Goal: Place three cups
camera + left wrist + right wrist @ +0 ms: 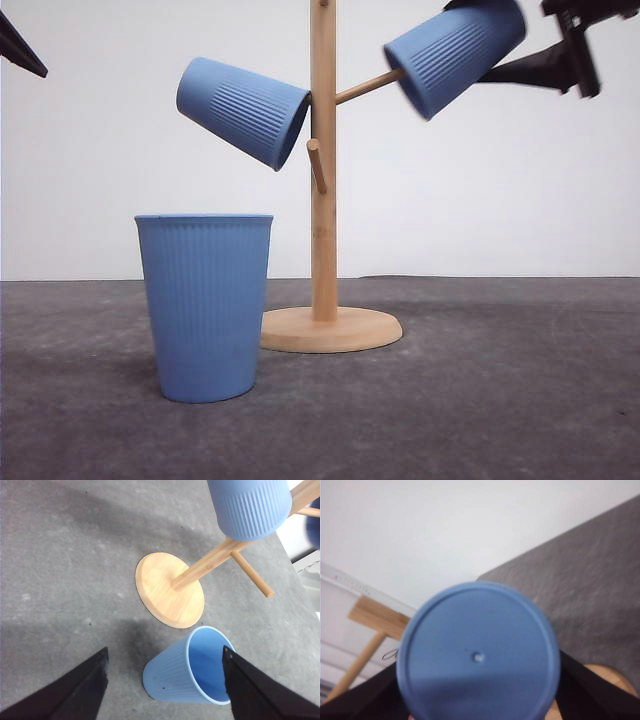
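Held cup tilted, mouth toward peg, base up-right.

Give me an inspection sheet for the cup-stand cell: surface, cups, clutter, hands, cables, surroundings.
Surface: dark grey mat, bare around the stand.
Job's things: left cup hangs mouth-on over a peg of the wooden peg stand; right cup sits tilted at the right peg's tip; third cup stands upright on the mat beside the stand's base.
Clutter: nothing seen.
Hands: right hand closed on the right cup's base; left hand open above the upright cup.
Cables: a thin dark one beyond the mat's edge, behind the stand.
Surroundings: plain white wall behind.
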`<action>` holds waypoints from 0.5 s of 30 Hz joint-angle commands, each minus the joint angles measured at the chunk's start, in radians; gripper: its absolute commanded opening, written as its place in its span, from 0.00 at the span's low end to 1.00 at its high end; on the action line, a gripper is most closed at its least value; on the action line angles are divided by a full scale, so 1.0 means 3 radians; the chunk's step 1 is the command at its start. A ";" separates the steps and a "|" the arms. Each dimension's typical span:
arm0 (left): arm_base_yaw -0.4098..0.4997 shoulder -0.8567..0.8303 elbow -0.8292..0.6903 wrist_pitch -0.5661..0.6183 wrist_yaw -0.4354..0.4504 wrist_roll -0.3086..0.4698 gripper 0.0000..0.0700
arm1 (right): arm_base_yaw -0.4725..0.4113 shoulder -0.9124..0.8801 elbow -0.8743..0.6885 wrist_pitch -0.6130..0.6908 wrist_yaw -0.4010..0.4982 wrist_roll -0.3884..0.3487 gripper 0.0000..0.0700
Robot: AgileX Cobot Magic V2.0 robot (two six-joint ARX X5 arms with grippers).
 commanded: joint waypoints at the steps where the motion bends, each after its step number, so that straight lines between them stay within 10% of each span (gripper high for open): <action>1: -0.0006 0.0011 0.0022 0.0019 -0.0006 0.0033 0.60 | 0.0053 0.0078 0.0051 0.0094 -0.0010 0.0033 0.54; 15: -0.0006 0.0012 0.0022 0.0019 -0.0006 0.0037 0.60 | 0.0235 0.0383 0.0050 0.0186 0.0059 -0.0099 0.62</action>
